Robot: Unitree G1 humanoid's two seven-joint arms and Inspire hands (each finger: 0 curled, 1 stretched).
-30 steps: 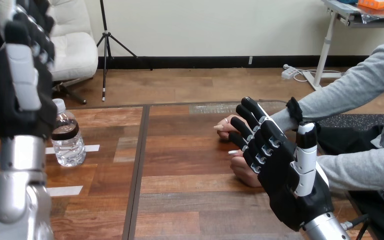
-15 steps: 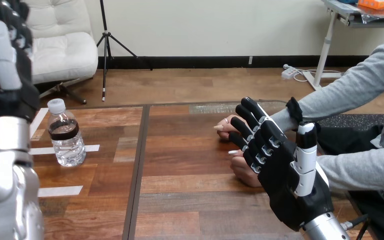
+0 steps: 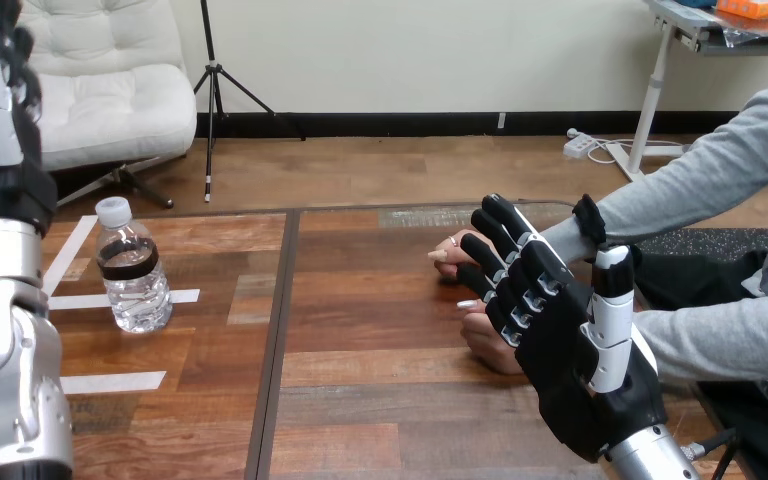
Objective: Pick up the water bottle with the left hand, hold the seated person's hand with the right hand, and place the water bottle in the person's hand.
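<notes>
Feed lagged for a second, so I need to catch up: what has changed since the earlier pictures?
The left hand has swung toward the view's left edge, uncovering the water bottle, and has taken hold of nothing. The bottle stands upright in the same spot on the table. The right hand stays open beside the person's hands.

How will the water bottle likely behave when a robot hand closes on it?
The water bottle stands upright, tall and narrow, so a push near its cap would probably tip it; being round, it could then roll. Its clear walls look like thin plastic and may dent under a firm squeeze.
</notes>
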